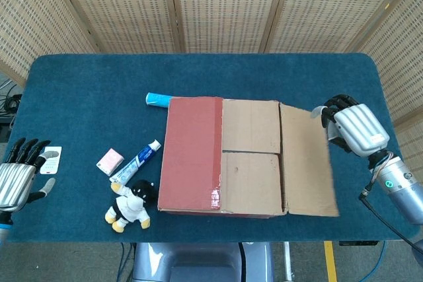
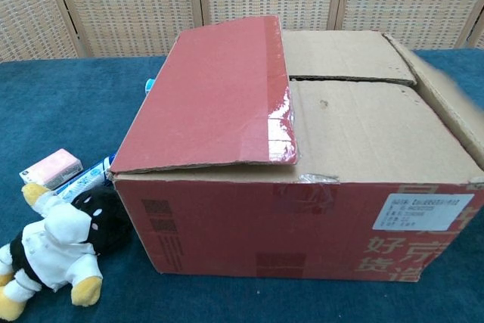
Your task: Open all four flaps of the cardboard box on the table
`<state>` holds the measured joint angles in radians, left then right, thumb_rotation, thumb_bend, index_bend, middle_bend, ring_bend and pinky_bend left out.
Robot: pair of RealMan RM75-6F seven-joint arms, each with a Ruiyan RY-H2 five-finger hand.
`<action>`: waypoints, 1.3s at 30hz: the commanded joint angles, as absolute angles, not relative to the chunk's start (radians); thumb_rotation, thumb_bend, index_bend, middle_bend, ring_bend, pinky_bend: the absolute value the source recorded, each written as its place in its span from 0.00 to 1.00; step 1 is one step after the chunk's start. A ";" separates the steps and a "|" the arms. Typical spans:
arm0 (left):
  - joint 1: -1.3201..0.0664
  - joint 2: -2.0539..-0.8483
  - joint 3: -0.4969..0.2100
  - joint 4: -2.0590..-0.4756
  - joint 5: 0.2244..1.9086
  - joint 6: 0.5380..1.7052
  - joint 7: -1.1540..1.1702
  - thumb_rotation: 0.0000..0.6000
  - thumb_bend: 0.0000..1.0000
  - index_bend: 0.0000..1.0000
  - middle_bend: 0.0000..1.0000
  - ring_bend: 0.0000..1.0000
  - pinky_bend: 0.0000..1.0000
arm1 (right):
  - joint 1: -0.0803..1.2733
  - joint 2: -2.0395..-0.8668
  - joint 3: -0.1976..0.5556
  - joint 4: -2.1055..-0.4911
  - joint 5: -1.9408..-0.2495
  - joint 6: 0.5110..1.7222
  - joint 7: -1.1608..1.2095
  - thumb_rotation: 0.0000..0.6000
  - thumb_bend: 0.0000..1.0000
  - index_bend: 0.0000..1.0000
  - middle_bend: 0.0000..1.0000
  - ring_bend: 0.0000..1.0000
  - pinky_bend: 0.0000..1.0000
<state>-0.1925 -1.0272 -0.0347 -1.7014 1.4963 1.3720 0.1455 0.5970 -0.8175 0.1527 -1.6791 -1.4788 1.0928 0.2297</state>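
On the cardboard box (image 1: 225, 156), one flap (image 1: 305, 161) is folded outward beside the right robot hand (image 1: 353, 128), whose curled fingers hold nothing; the red flap (image 1: 192, 152) should be lifted next.

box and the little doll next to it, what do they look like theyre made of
Box: corrugated cardboard, judging by the raw brown flaps; red printed outside, with a glossy strip, probably tape, on the red flap. Doll: looks like soft plush fabric, with a fuzzy black head and white cloth outfit.
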 commanded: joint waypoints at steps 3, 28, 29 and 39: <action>-0.218 -1.008 -0.041 -1.704 1.524 1.353 0.130 0.98 0.33 0.27 0.15 0.09 0.00 | 0.579 -0.832 0.145 -1.673 -1.456 1.090 0.220 1.00 0.78 0.37 0.51 0.30 0.19; -0.598 -0.862 -0.074 -1.720 1.837 1.064 -0.239 1.00 0.48 0.22 0.10 0.05 0.00 | 0.392 -0.901 0.121 -1.782 -1.411 1.317 -0.004 1.00 0.52 0.25 0.32 0.19 0.19; -0.612 -0.864 -0.075 -1.716 1.843 1.056 -0.251 1.00 0.55 0.22 0.10 0.05 0.00 | 0.387 -0.902 0.119 -1.783 -1.413 1.321 -0.007 1.00 0.53 0.25 0.32 0.19 0.19; -0.863 -0.988 -0.127 -1.622 1.865 0.901 -0.425 0.98 0.95 0.21 0.10 0.05 0.00 | 0.336 -0.900 0.114 -1.799 -1.440 1.376 -0.022 1.00 0.57 0.25 0.32 0.19 0.19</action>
